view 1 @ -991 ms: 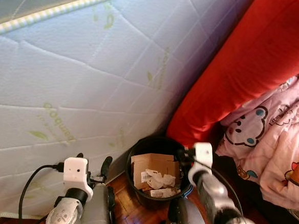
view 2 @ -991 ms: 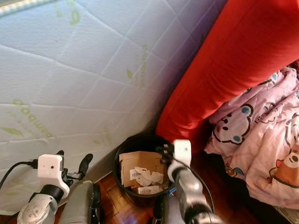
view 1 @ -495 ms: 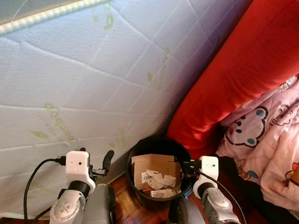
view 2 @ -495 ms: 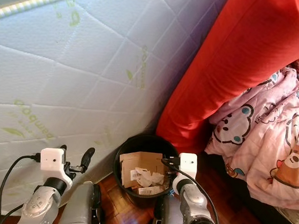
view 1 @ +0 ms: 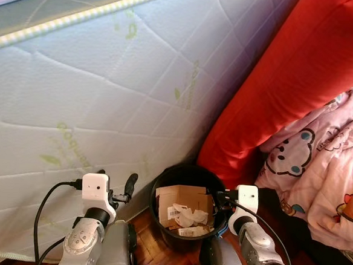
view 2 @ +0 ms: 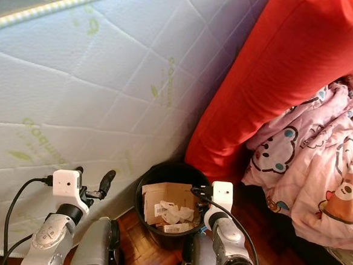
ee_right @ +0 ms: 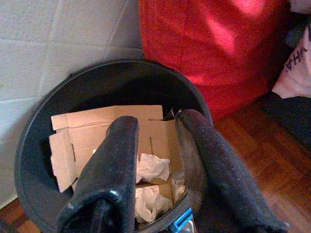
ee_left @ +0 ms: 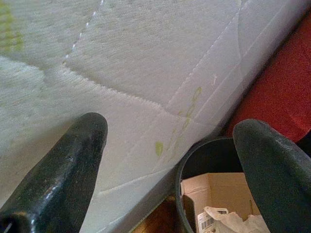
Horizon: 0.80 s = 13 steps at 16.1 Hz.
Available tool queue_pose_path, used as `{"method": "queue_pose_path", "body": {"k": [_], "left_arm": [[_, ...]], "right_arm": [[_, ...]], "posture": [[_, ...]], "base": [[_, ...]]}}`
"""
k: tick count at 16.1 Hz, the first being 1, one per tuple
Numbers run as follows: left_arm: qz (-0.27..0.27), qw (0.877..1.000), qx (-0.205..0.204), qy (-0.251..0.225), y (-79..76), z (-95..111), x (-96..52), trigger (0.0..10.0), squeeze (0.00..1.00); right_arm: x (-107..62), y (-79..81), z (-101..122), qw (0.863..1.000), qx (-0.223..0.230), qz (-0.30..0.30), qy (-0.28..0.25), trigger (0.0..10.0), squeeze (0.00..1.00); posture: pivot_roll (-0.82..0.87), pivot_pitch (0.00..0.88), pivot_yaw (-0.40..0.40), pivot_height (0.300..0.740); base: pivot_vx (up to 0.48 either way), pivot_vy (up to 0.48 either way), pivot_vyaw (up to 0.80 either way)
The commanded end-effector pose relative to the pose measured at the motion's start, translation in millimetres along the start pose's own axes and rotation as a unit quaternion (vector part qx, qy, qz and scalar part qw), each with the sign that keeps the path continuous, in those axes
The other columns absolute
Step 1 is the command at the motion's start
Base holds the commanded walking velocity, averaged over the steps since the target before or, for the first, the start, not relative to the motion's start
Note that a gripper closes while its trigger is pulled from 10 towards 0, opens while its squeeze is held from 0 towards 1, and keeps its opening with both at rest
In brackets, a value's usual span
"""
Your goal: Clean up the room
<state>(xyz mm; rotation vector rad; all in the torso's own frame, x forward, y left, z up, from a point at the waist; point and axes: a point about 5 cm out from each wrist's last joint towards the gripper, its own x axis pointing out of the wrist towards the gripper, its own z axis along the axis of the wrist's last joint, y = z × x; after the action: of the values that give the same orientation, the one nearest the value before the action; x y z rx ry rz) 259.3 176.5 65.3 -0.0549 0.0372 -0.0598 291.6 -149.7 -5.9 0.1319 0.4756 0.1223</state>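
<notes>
A white quilted mattress (view 1: pixel 94 96) stands on edge across the left and centre of the frame, printed with pale green leaf marks and lettering, a yellow-and-white striped band along its top edge at the upper left. A large red cushion (view 1: pixel 301 86) leans against it, filling the upper right. Below the cushion, at the right edge, lies a pink blanket (view 1: pixel 328 173) with cartoon bears. Reddish-brown parquet floor (ee_right: pixel 265 155) shows along the bottom. Daylight falls brightly on the mattress and cushion.
</notes>
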Motion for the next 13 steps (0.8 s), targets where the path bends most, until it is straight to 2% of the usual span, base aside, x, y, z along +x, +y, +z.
{"method": "queue_pose_path", "body": {"k": [1, 11, 13], "left_arm": [[0.005, 1.000, -0.004, 0.011, 2.0, -7.0, -3.0, 10.0, 0.00], [-0.001, 1.000, -0.004, 0.007, 0.4, -8.8, -1.4, 10.0, 0.00], [0.002, 1.000, -0.001, 0.011, 1.6, -9.9, -1.3, 10.0, 0.00]], "right_arm": [[-3.9, -3.6, -9.1, 1.000, 0.001, -0.006, 0.013, 10.0, 0.00], [-9.4, -7.3, -21.7, 0.999, 0.005, -0.014, 0.030, 10.0, 0.00], [-9.9, -7.0, -23.6, 0.999, 0.009, -0.016, 0.033, 10.0, 0.00]], "posture": [[0.09, 0.140, -0.056, 0.616], [0.08, 0.126, -0.057, 0.616], [0.09, 0.127, -0.057, 0.616]], "base": [[-0.300, 0.000, 0.00], [-0.294, 0.000, 0.00], [0.000, 0.000, 0.00]]}}
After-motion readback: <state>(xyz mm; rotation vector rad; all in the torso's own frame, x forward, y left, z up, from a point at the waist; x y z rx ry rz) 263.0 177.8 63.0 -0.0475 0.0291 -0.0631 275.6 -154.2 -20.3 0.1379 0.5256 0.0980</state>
